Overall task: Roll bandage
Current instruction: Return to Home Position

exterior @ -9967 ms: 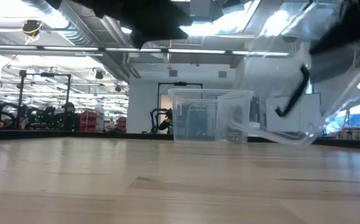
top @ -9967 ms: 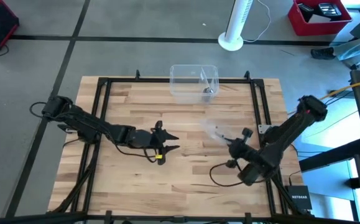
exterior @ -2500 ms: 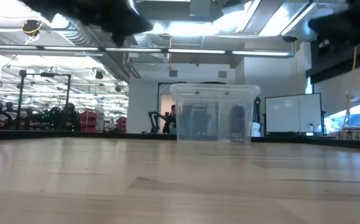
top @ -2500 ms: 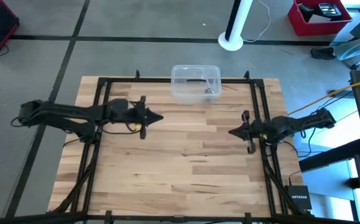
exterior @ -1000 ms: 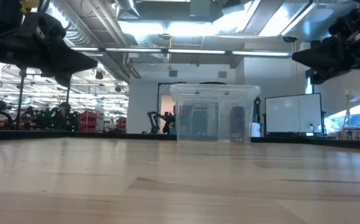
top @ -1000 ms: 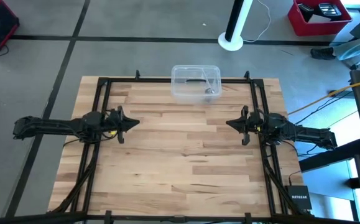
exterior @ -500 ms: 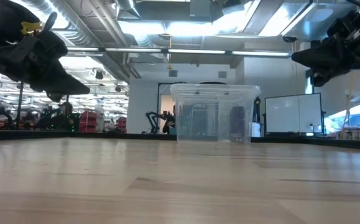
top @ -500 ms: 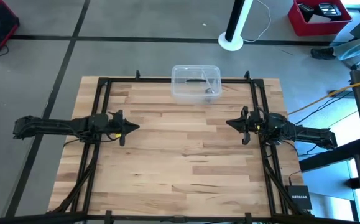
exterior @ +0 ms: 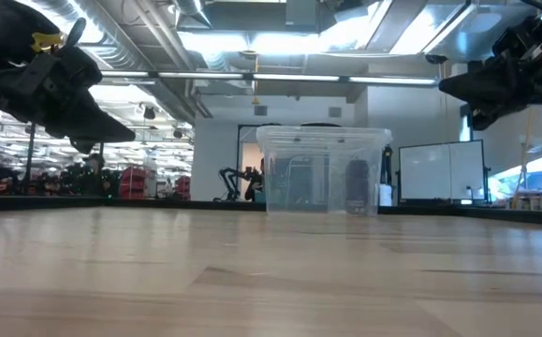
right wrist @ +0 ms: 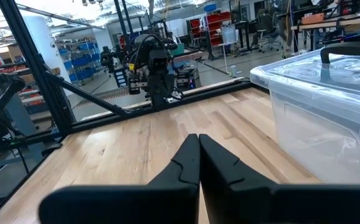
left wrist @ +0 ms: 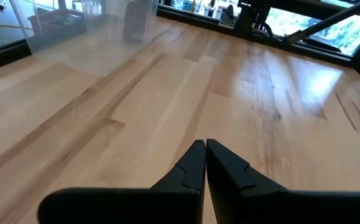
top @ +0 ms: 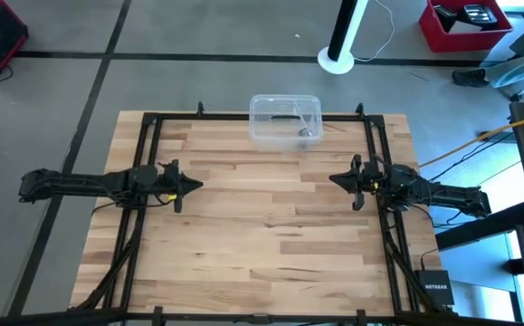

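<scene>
A clear plastic box [top: 285, 120] with its lid on stands at the middle of the table's far edge. Through its wall shows a small dark upright shape [exterior: 357, 184], which looks like the bandage; I cannot tell more of it. My left gripper [top: 200, 185] hangs shut above the table's left side, pointing toward the middle and tipped a little down [left wrist: 205, 146]. At the right side my right gripper [top: 332, 180] is shut as well, held level [right wrist: 199, 138] and pointing toward the middle. Nothing is between either pair of fingers.
The box has a black handle [right wrist: 347, 50] on its lid and crinkly clear plastic inside. A black frame [top: 153, 145] runs along the table's left, far and right sides. Bare wood [top: 271, 217] lies between the two grippers.
My left gripper has tipped its fingertips downward and sunk slightly, now shut over the table's left side. My right gripper has moved a little, and the box has kept still.
</scene>
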You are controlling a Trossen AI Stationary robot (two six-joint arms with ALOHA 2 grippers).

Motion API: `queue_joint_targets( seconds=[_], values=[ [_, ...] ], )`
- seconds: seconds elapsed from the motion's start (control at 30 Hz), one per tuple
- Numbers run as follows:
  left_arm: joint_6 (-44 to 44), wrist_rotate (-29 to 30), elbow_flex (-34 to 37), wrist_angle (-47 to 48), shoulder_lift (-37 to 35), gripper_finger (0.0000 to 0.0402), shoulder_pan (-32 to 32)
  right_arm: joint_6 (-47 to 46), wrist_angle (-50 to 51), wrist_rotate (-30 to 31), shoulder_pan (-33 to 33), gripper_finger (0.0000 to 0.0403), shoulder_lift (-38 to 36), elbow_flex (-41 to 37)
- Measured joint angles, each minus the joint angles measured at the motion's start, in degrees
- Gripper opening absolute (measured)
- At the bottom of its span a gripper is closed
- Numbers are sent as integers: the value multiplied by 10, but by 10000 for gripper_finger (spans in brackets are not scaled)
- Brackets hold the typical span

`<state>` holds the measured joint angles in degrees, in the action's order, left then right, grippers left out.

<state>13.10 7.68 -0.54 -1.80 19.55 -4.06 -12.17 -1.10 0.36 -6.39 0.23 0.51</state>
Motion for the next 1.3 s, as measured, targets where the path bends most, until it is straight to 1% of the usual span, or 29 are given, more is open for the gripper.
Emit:
queue_joint_targets(
  seconds=[0.2,0.43,0.67,0.9,1.13,1.3],
  values=[
    [0,0,0,0,0,1,0,0,0,0,0,5,0,0],
    [0,0,0,0,0,7,0,0,0,0,0,5,0,0],
    [0,0,0,0,0,1,0,0,0,0,0,5,0,0],
    [0,0,0,0,0,7,0,0,-1,0,0,5,0,0],
    [0,0,0,0,0,1,0,0,-1,0,0,5,0,0],
    [0,0,0,0,0,5,0,0,-1,0,0,5,0,0]
  ],
)
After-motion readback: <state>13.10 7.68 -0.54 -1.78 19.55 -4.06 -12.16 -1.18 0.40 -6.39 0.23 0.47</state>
